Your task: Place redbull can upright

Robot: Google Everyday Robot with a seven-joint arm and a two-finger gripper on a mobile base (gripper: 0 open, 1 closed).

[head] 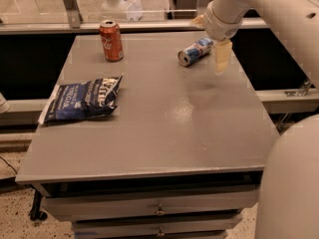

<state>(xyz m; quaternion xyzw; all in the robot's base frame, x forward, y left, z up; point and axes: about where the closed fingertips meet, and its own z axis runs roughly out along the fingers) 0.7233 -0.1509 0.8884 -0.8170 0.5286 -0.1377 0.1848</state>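
The redbull can point(195, 52) is slim, silver and blue, and lies on its side at the back right of the grey table point(164, 128), its silver top facing front-left. My gripper point(211, 38) hangs just above and to the right of the can's far end. It is open: one pale yellow finger point(222, 57) sits to the right of the can, and the other point(198, 20) sits behind it. The can's far end is partly hidden by the wrist. The gripper holds nothing.
A red-orange cola can point(111, 40) stands upright at the back left. A blue chip bag point(82, 99) lies flat at the left edge. My white arm point(279, 19) crosses the top right, and another part of it is at the lower right. Drawers point(159, 210) sit under the table front.
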